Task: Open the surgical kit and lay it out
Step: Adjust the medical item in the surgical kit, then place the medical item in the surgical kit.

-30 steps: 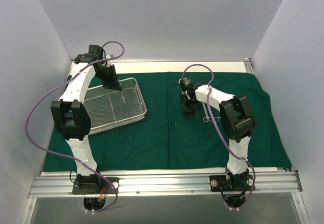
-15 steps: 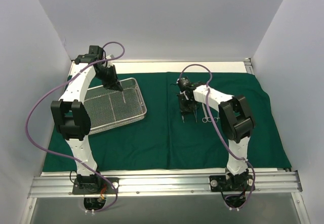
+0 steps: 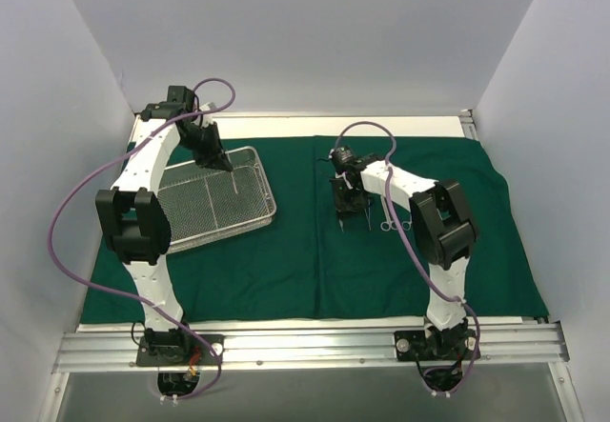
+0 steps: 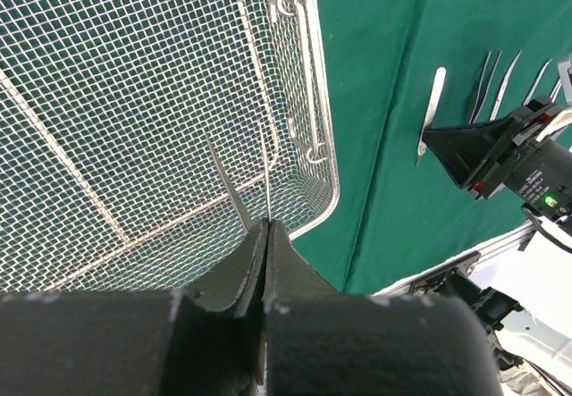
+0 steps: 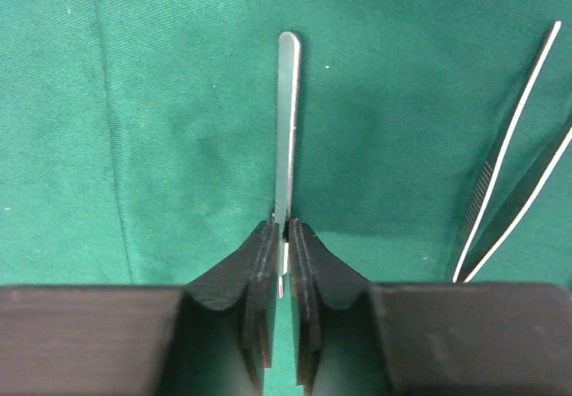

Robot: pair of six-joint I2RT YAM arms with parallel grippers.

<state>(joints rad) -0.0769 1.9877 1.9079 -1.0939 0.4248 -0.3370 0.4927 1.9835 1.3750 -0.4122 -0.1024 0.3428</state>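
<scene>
The dark green cloth [image 3: 315,260] lies spread flat over the table. On its left stands the silver wire-mesh tray [image 3: 268,196]. My left gripper [image 3: 227,168] hangs over the tray's far part, shut on a slim steel instrument [image 4: 268,186] that points down into the mesh [image 4: 134,101]. My right gripper [image 3: 341,206] is low over the cloth's middle. Its jaws [image 5: 286,231] are pinched, with only a hairline gap, on the end of a flat steel instrument [image 5: 287,119] lying on the cloth. The same instrument [image 4: 433,110] shows in the left wrist view.
Tweezers [image 5: 509,181] lie just right of the flat instrument, and ring-handled clamps [image 3: 393,222] lie beside them on the cloth. More slim instruments [image 4: 490,79] show in a row. White walls close in left, right and back; an aluminium rail [image 3: 305,341] runs along the near edge.
My right gripper has shifted a little left and away from me along the cloth, and its jaws have narrowed around the flat instrument. The left arm has not moved.
</scene>
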